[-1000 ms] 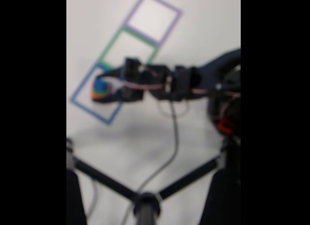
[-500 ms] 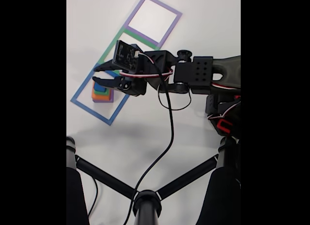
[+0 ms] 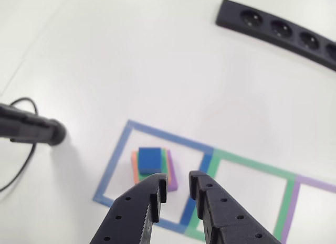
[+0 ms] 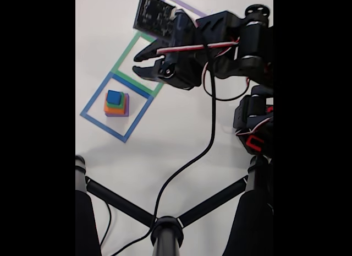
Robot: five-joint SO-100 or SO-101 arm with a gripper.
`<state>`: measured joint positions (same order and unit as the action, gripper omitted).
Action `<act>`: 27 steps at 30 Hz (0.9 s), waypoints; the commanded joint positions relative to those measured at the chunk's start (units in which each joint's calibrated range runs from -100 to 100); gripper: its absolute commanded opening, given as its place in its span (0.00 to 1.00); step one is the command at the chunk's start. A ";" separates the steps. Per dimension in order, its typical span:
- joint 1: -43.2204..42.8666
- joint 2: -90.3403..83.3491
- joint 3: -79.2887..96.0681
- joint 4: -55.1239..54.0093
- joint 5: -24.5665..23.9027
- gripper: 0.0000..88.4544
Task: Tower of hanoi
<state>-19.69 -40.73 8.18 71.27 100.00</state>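
Observation:
A small stack of blocks [image 4: 115, 104] stands inside the blue taped square [image 4: 91, 121]: purple at the bottom, then orange, green, and a blue block on top. In the other view the same stack [image 3: 151, 160] lies just beyond my fingertips [image 3: 159, 182]. My gripper [image 4: 137, 64] hangs raised above the green taped square [image 4: 122, 58], up and right of the stack in the fixed view. Its jaws are a little apart with nothing between them. My gripper [image 3: 177, 182] enters the other view from the bottom edge.
A purple taped square [image 3: 315, 185] follows the green one in the row. A black power strip [image 3: 278, 26] lies at the far right. A black rod with a cable [image 3: 31, 129] sits left. Black stand legs [image 4: 165, 231] and the arm's cable [image 4: 190, 159] cross the near table.
My gripper has lifted off the stack and swung up and right, from the blue square to above the green one. The stack stays in the blue square.

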 commanded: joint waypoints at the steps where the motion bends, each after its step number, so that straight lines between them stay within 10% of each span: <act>1: 1.50 0.83 -8.04 3.80 0.00 0.00; 6: 2.80 0.91 -9.50 5.26 -0.55 0.00; 27: 10.12 -20.80 19.85 -6.40 -34.93 0.00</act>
<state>-11.01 -56.02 24.54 66.77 70.44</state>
